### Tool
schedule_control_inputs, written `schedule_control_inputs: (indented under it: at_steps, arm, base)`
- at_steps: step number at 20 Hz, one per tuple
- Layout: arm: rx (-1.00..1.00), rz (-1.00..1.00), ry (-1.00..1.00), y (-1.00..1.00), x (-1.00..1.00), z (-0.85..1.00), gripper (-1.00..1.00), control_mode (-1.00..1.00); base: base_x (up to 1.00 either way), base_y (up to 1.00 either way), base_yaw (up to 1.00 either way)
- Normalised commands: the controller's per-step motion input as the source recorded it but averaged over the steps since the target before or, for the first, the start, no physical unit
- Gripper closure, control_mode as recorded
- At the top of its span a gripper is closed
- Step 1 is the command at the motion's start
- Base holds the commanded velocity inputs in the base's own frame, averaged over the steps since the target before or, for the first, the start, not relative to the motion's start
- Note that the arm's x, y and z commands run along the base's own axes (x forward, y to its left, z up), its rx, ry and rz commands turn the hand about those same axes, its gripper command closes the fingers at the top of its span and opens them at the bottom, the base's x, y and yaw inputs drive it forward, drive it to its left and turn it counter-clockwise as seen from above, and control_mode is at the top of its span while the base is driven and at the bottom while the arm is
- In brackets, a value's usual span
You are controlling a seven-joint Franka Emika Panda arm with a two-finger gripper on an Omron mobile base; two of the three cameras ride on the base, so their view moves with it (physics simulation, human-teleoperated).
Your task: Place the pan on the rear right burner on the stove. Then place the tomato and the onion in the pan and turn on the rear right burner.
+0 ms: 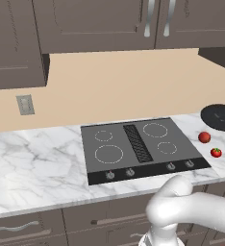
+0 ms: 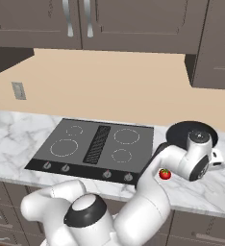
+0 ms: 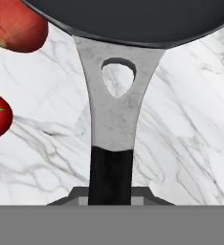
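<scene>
The pan (image 3: 133, 19) rested on the marble desk (image 1: 37, 158) to the right of the stove (image 1: 143, 144), well apart from the rear right burner (image 1: 155, 129). In the hand view the pan's handle (image 3: 111, 143) ran straight down from the pan body to the bottom of the frame, so its long axis lay in line with the hand's own line of sight. The dark grip end of the handle entered between the jaws, and the pan body lay directly ahead of them. The gripper (image 3: 111, 201) stood narrow, closed on that dark grip end.

From the jaws, the burner lay to the left and slightly rearward across the desk. The coming move therefore called for a lift followed by a leftward carry, with the handle trailing toward the robot.

The tomato (image 1: 216, 153) and the onion (image 1: 204, 137) sat on the desk between the pan and the right edge of the stove. Both were close beside the handle on its left in the hand view, and would probably need clearance during the carry.

No brand, label or legible writing appeared on the pan, the stove, the four knobs (image 1: 149, 170) or the wall outlet (image 1: 25, 104).
</scene>
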Motion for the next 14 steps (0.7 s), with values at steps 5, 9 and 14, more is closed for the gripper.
schedule_control_inputs:
  at_steps: [5, 9, 14]
  arm:
    - [0.0, 0.0, 0.05, 0.22, 0.0, 0.27, 1.0, -1.0]
    - [0.0, 0.0, 0.03, 0.24, -0.02, 0.25, 1.0, -1.0]
    - [0.0, 0.0, 0.01, 0.29, -0.01, 0.17, 1.0, -1.0]
  base:
    - [0.0, 0.0, 0.0]
    - [0.0, 0.0, 0.0]
    - [0.0, 0.0, 0.0]
